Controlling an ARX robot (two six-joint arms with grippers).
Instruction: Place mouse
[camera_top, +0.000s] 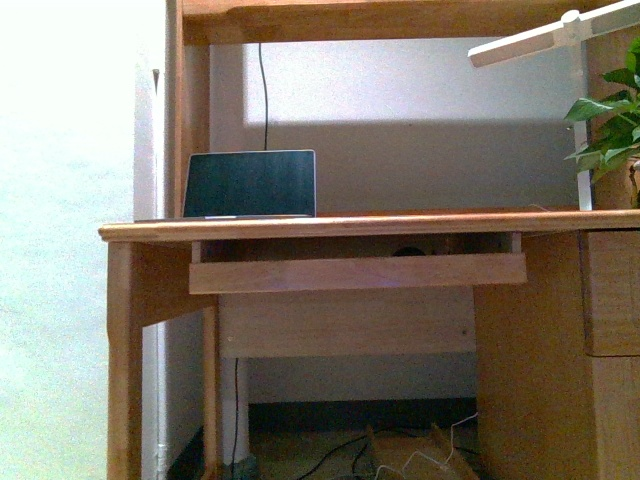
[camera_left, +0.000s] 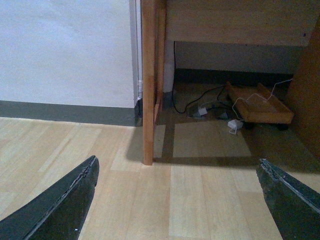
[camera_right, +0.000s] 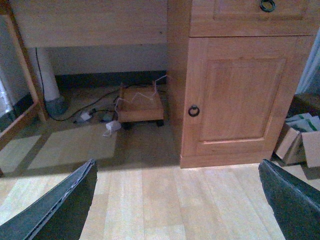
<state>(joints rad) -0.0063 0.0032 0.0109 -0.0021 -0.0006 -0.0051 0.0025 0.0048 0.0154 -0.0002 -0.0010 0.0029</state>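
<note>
Two claws, left gripper (camera_left: 177, 162) and right gripper (camera_right: 176, 162), hang low over the floor, jaws apart and empty; the mouse (camera_top: 408, 251), seemingly that dark hump, sits in the pull-out tray (camera_top: 350, 272); placing looks wholly undone.

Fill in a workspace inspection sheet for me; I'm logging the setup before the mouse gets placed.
Surface: wooden desk, pull-out tray under it.
Job's things: small dark dome in the tray, likely the mouse, mostly hidden.
Clutter: laptop, lamp, plant.
Grippers: left gripper and right gripper open, empty, facing the floor.
Cables: loose cables and white adapters on the floor under the desk.
Surroundings: cabinet door, cardboard boxes.
</note>
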